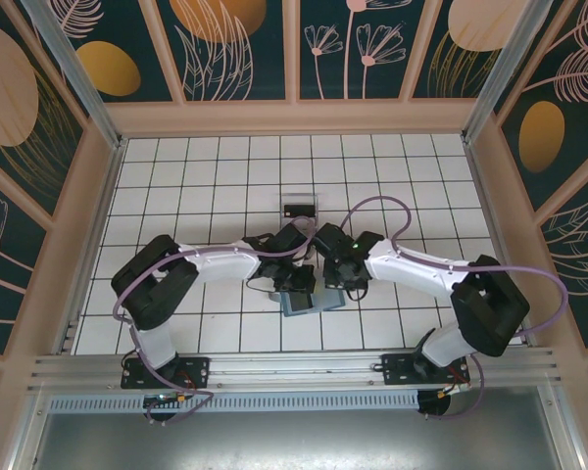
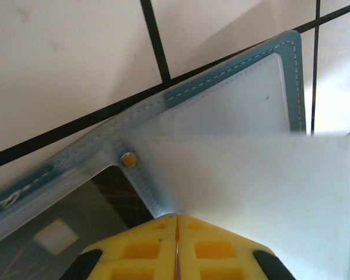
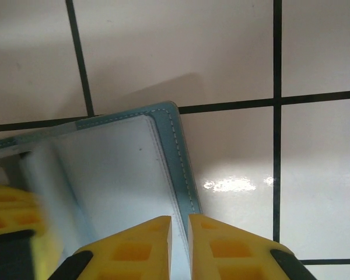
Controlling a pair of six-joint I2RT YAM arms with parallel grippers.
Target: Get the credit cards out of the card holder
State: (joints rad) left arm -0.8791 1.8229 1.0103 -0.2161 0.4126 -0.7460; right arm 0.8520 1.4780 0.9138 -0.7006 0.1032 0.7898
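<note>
Floor: white tiles (image 1: 176, 176), black grout lines.
Walls: dark teal panels (image 1: 235, 49), pale botanical prints, beige frame (image 1: 294, 117).
Light: bright glare (image 3: 230, 185) on one tile.

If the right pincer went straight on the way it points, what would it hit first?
The card holder: its blue stitched edge lies right ahead of the right pincer, probably touching it.

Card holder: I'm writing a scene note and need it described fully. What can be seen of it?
The card holder is slate-blue, leather-like, with pale stitching along its edge, frosted clear pockets inside and a brass stud at the fold. It lies open on the white tiled table. A dark card shows through one pocket. The left gripper is shut at its fold; the right gripper pinches its stitched edge.
</note>
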